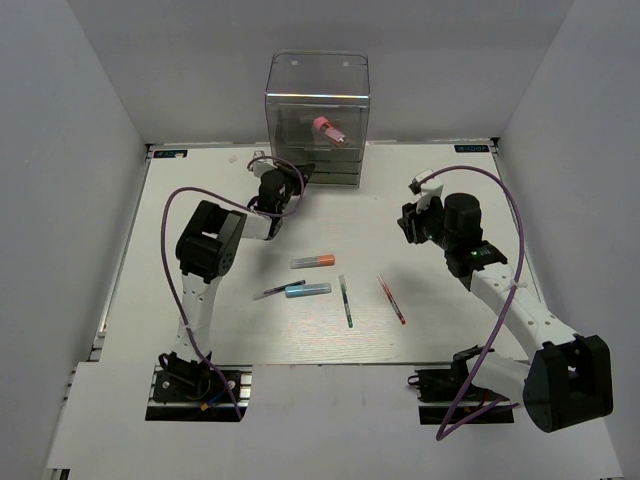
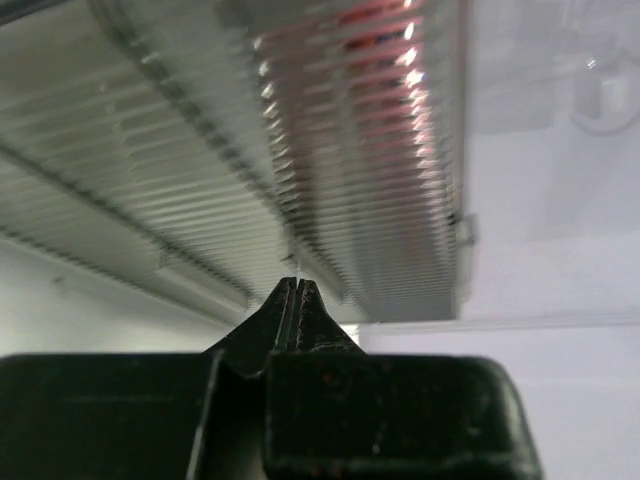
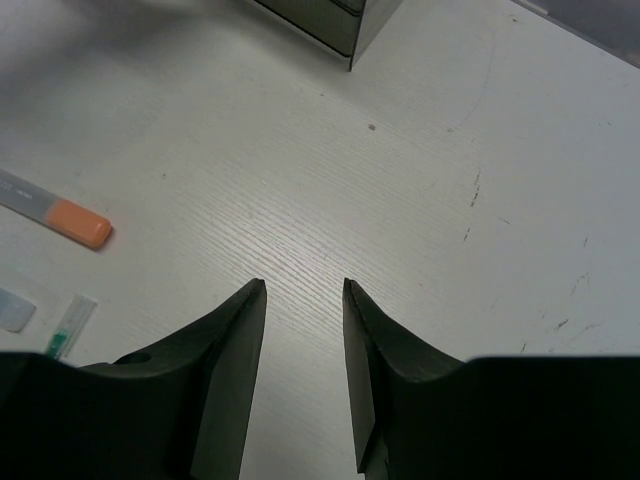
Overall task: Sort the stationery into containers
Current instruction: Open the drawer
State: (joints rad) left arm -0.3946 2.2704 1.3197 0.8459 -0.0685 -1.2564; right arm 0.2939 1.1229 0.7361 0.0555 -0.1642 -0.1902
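Facing the drawer box (image 1: 340,110), the left gripper (image 2: 297,295) is pinched closed while the right gripper (image 3: 305,290) hangs parted over the table (image 3: 430,200).

right gripper (image 3: 303,287) is hovering over the white table (image 3: 450,180), fingers parted; orange-and-grey marker (image 3: 70,218) is lying off to its left (orange end nearer), drawer box (image 3: 325,20) corner peeking in up top.

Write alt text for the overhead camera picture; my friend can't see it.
A robot's left gripper is at a clear drawer box holding a pink tube at the far edge of a white table; five pens and markers lie mid-table, the right gripper hovering nearby.
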